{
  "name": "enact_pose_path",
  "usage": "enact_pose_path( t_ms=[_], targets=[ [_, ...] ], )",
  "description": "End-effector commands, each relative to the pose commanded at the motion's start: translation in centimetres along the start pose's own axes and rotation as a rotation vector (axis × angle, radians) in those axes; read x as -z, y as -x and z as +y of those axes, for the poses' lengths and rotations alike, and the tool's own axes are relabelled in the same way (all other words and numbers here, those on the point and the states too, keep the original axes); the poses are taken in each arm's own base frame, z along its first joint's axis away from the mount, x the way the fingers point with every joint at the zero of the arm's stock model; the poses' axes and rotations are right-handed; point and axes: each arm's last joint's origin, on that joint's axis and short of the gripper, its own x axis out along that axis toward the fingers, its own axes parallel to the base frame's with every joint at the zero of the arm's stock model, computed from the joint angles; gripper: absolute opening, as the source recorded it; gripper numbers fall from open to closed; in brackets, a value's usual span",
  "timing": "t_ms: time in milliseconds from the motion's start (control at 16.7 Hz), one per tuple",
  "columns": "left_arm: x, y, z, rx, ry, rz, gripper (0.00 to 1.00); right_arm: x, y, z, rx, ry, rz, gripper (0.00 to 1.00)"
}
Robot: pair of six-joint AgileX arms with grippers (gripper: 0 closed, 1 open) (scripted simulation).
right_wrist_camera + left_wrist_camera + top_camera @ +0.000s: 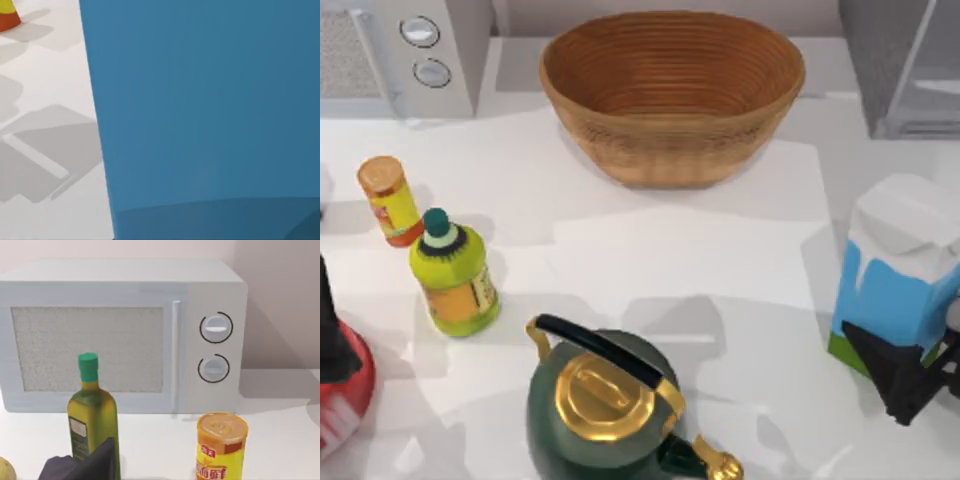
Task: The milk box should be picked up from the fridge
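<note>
The milk box (895, 275) is a tall carton with a white gable top, sky-blue body and green base band, at the table's right edge, in front of the fridge (905, 65) at the back right corner. My right gripper (905, 385) is black and sits against the carton's lower front, not yet shut on it. In the right wrist view the carton's blue side (200, 110) is pressed close to the camera. My left arm (332, 335) stays parked at the left edge.
A woven basket (672, 90) stands at the back middle and a light-grey microwave (405, 55) at the back left. A yellow-green bottle (453, 275), an orange can (388, 200) and a dark green kettle (605, 405) occupy the left and front. A red object (342, 400) lies far left.
</note>
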Motion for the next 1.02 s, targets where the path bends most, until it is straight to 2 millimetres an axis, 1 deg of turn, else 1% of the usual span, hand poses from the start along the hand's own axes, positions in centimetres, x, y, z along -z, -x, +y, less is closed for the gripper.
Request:
enact_pose_path(
  t_ms=[660,720,1020],
  targets=[
    [0.00,0.00,0.00,0.000,0.000,0.000,1.00,0.00,0.00,0.00,0.000,0.000,0.000,0.98],
    [0.00,0.00,0.00,0.000,0.000,0.000,1.00,0.00,0.00,0.00,0.000,0.000,0.000,1.00],
    [0.00,0.00,0.00,0.000,0.000,0.000,1.00,0.00,0.00,0.00,0.000,0.000,0.000,1.00]
  ],
)
